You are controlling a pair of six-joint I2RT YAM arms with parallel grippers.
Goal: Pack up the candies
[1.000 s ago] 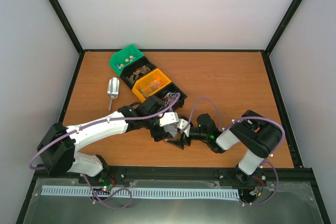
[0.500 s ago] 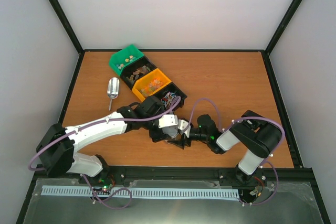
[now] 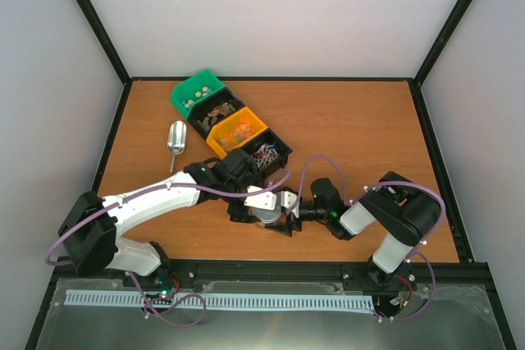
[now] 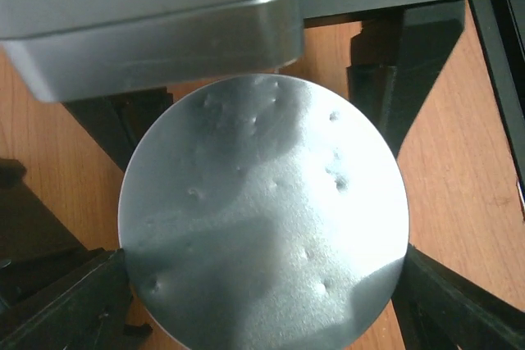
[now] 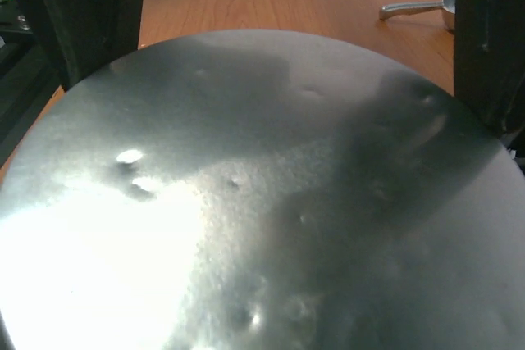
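Over the last second the left gripper (image 3: 261, 207) has slid a little toward the near edge of the counter (image 3: 361, 137), taking the round silver lid (image 3: 268, 214) with it. The right gripper (image 3: 282, 216) has drawn in from its widest spread around the jar under the same lid. From above, the candies (image 3: 264, 153) lie untouched and well apart from the lid, sorted into a slanted row of bins (image 3: 197, 88) at the far left with a scoop (image 3: 175, 138) beside them. They are tiny wrapped pieces: brownish-gold, orange-yellow, and red-blue-white in the bin nearest the arms. In the left wrist view, that gripper's fingers (image 4: 66, 309) touch the dimpled lid's rim on both sides, pinching it across its width. In the right wrist view, the lid fills the frame with a dark finger (image 5: 82, 14) passing beneath it on each side, so this gripper appears to clasp the jar under it. This looks like the left gripper twisting the lid on a jar that the right gripper steadies, and whether anything sits inside the jar cannot be told.
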